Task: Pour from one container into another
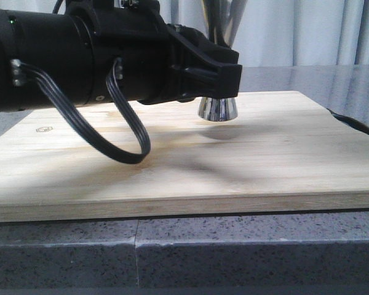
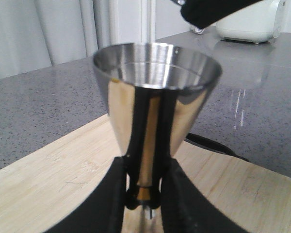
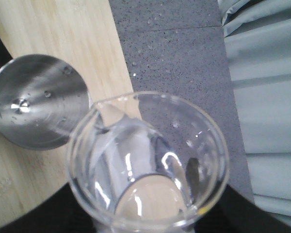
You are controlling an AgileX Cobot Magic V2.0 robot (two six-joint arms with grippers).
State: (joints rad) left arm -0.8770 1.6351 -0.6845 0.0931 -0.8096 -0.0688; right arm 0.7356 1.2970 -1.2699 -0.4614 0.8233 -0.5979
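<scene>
In the grippers: one jigger (image 2: pixel 155 97), one beaker (image 3: pixel 150 165).

Jigger (image 2: pixel 155 92): shiny silver steel, mirror-bright outside, brushed grey inside with a few water beads; dark stripes reflected down its cone. Beaker (image 3: pixel 150 165): clear, colourless glass with white glints. Left gripper (image 2: pixel 144 194): matte black, black cables looped below its arm. Board (image 1: pixel 172 166): pale blond wood, fine straight grain, soft grey shadows across it. Countertop (image 1: pixel 234 252): dark grey stone, speckled with lighter flecks. Curtains (image 3: pixel 266 97), far side: pale grey-white, vertical folds. White appliance (image 2: pixel 252 22) in the far background.
</scene>
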